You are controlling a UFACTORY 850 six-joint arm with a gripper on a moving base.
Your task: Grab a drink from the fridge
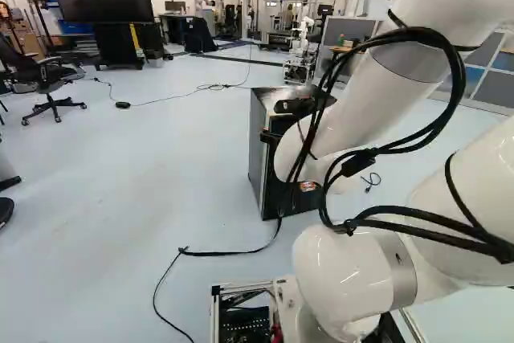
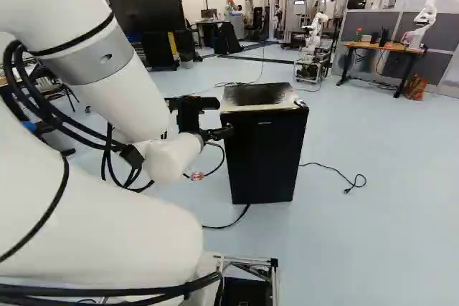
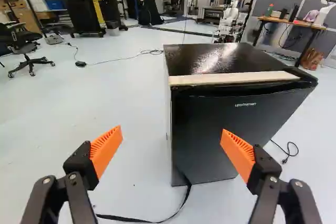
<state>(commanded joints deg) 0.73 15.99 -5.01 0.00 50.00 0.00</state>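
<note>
The cables (image 1: 357, 163) looping from my arm (image 1: 377, 106) hang loose in the left base view; swinging in low, they could hook a corner of the fridge (image 3: 210, 103). My fingers (image 3: 106, 150) are spread wide with nothing pinched between them. One shows against the bare floor beyond the fridge's side, so closing from this line might only scrape that upright edge. Below it, a black strap (image 1: 225, 254) trails over the floor from the foot of the fridge's near corner, and my base could catch or drag it in driving up.

The drink is out of sight, presumably behind the door (image 2: 265, 155), which looks shut. A dark slit runs under the light strip (image 3: 231, 78) along the top front edge; if I aim there too high, I strike the strip and shove the whole fridge back. Pulling hard on a stiff door could slide or tip it too. My other finger shows against the door's face, and pressing there would only hold it closed. Rightmost, a plugged cord (image 3: 287, 151) lies on the floor, another snag.
</note>
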